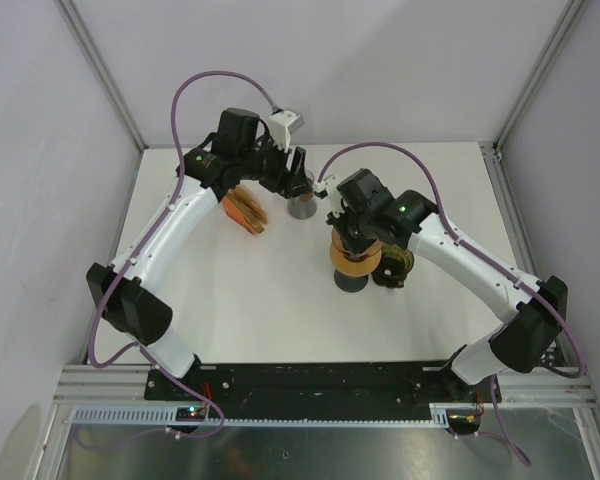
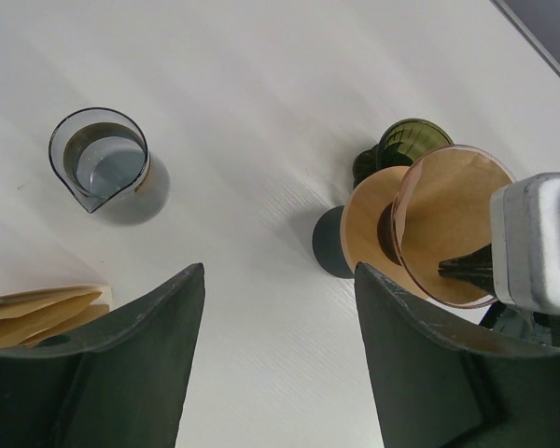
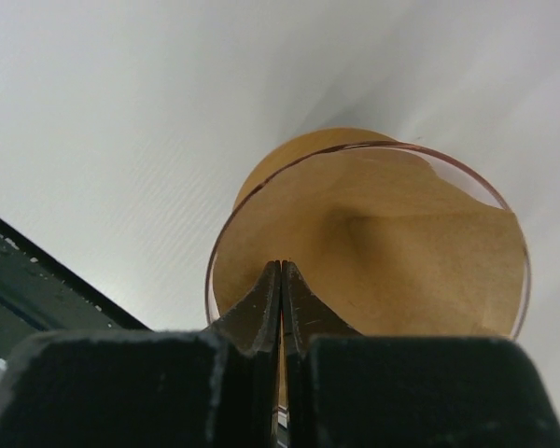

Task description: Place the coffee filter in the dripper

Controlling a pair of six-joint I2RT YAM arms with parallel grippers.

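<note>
The dripper (image 1: 352, 265) is a pinkish glass cone (image 3: 208, 280) on a wooden collar and a black base, right of the table's middle. A brown paper coffee filter (image 3: 401, 252) lies inside the cone, creased near its middle (image 2: 448, 219). My right gripper (image 3: 281, 264) is shut, its tips together just inside the near rim and against the paper (image 1: 355, 240); I cannot make out paper pinched between them. My left gripper (image 2: 280, 271) hangs open over a small glass beaker at the back (image 1: 298, 178), holding nothing.
A stack of spare brown filters (image 1: 245, 212) stands in a holder at back left (image 2: 37, 313). A small glass beaker (image 2: 101, 166) (image 1: 302, 207) sits under the left wrist. A dark green cup (image 2: 411, 142) stands right beside the dripper (image 1: 393, 268).
</note>
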